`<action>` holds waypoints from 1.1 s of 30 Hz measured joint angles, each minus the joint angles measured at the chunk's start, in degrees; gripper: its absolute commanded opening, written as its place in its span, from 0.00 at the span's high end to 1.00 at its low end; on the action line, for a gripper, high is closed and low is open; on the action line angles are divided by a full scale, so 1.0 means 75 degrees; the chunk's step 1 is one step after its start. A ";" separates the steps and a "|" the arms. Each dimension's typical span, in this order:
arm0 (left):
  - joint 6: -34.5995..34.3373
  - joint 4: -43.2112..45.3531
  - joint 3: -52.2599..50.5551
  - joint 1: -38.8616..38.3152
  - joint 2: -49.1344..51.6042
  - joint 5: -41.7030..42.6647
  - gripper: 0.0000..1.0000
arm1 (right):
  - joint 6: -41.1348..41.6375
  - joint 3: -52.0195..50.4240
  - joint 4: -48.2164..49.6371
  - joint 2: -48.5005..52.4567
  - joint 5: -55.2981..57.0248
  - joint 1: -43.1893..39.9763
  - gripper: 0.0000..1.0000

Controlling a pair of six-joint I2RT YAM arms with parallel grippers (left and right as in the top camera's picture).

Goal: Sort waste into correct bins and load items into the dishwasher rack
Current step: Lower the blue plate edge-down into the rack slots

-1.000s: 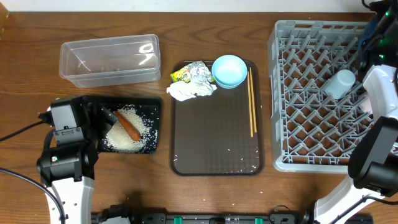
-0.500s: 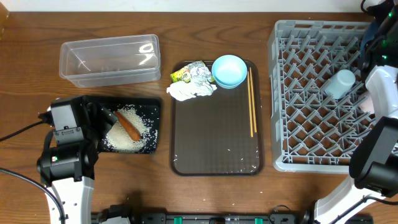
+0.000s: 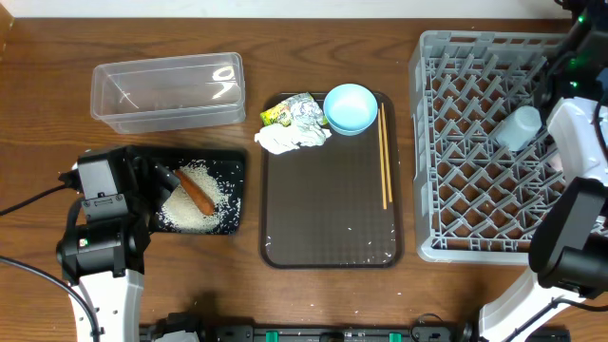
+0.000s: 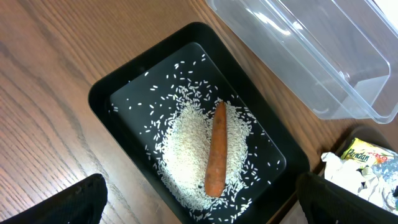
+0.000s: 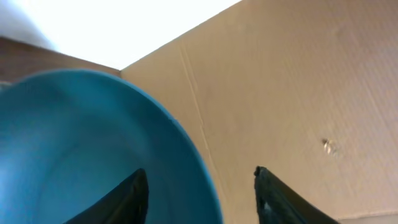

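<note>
Dark blue is much of what the right wrist camera sees. The large dark blue bowl (image 5: 93,143) sits close against the right gripper (image 5: 199,174). Its rim runs up between the 2 fingers, with 1 finger over the inside and 1 outside the wall. The jaws stand at a middling gap, much narrower than the left pair, and I judge them open around that wall.

Behind the bowl there is only cardboard and a white wall, so the wrist is tipped upward. Overhead, the arm is at the table's right edge, over the far right corner of the dishwasher rack (image 3: 475,249). The bowl itself cannot be picked out in that view.

The step in hand looks like loading this bowl. Next the fingers want drawing back from it, clear of the pale cup (image 3: 521,127) lying in the rack's far half.

The left gripper (image 4: 200,186) hangs wide open above the black tray (image 4: 106,93) near the left front corner, where carrot (image 4: 215,149) and rice (image 4: 183,143) already lie.
</note>
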 measured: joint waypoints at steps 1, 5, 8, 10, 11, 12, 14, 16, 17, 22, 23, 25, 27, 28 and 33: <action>0.0000 0.0000 0.0000 0.0000 0.0000 0.0000 0.01 | 0.0178 0.0000 -0.0029 0.0000 0.0041 0.0029 0.53; 0.0000 0.0000 0.0000 0.0000 0.0000 0.0000 0.01 | 0.0755 0.0000 -0.0431 -0.0003 0.0122 0.0073 0.51; 0.0000 -0.0006 0.0000 0.0000 0.0000 0.0000 0.01 | 0.1221 0.0000 -0.1058 -0.0017 0.0035 0.0064 0.51; 0.0000 -0.0006 0.0000 0.0000 0.0000 0.0000 0.01 | 0.1486 0.0000 -0.1527 -0.0017 -0.0198 0.0050 0.51; 0.0000 -0.0003 0.0000 0.0000 0.0000 0.0000 0.01 | 0.1603 -0.0003 -0.1687 -0.0017 -0.0321 0.0044 0.51; 0.0000 -0.0006 0.0000 0.0000 0.0000 -0.0003 0.01 | 0.1810 -0.0003 -0.1903 -0.0017 -0.0545 0.0023 0.52; 0.0000 -0.0006 0.0000 0.0000 0.0000 0.0000 0.01 | 0.2142 -0.0003 -0.2063 -0.0017 -0.0796 -0.0012 0.51; 0.0000 -0.0003 0.0000 0.0000 0.0000 0.0000 0.01 | 0.2512 -0.0003 -0.2151 -0.0017 -0.1008 -0.0058 0.51; 0.0000 -0.0003 0.0000 0.0000 0.0000 0.0000 0.01 | 0.2707 -0.0003 -0.2209 -0.0017 -0.1116 -0.0114 0.50; 0.0000 -0.0003 0.0000 0.0000 0.0000 0.0000 0.01 | 0.3544 -0.0003 -0.2836 -0.0017 -0.1798 -0.0411 0.44; 0.0000 -0.0006 0.0000 0.0000 0.0000 0.0000 0.01 | 0.3692 -0.0003 -0.2993 -0.0017 -0.1988 -0.0466 0.44; 0.0000 -0.0006 0.0000 0.0000 0.0000 0.0000 0.01 | 0.3969 -0.0003 -0.3229 -0.0017 -0.2436 -0.0519 0.44; 0.0000 -0.0006 0.0000 0.0000 0.0000 0.0000 0.01 | 0.4208 -0.0003 -0.3360 -0.0017 -0.2879 -0.0522 0.45; 0.0000 -0.0006 0.0000 0.0000 0.0000 0.0000 0.01 | 0.4348 -0.0003 -0.3386 -0.0017 -0.3098 -0.0519 0.45; 0.0000 -0.0006 0.0000 0.0000 0.0000 0.0000 0.01 | 0.4963 -0.0003 -0.3453 -0.0017 -0.3765 -0.0507 0.45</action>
